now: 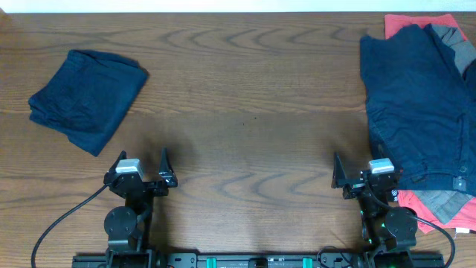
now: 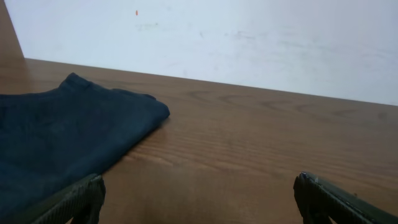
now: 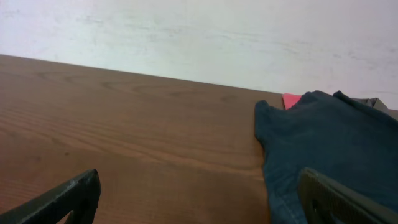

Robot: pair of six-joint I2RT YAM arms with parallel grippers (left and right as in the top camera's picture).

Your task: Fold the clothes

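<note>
A folded dark navy garment [image 1: 88, 97] lies at the table's left; it also shows in the left wrist view [image 2: 62, 140]. At the right edge lies a pile: a spread navy shorts-like garment [image 1: 416, 104] with a small pale waistband tag [image 1: 460, 184], on top of a coral-red piece [image 1: 416, 24] and a grey piece [image 1: 446, 205]. The navy garment also shows in the right wrist view [image 3: 329, 149]. My left gripper [image 1: 141, 165] is open and empty, in front of the folded garment. My right gripper [image 1: 362, 173] is open and empty, beside the pile's front left edge.
The brown wooden table [image 1: 245, 97] spans the view. A pale wall [image 2: 249, 37] stands behind its far edge. Black cables [image 1: 59, 223] run from the arm bases at the front edge.
</note>
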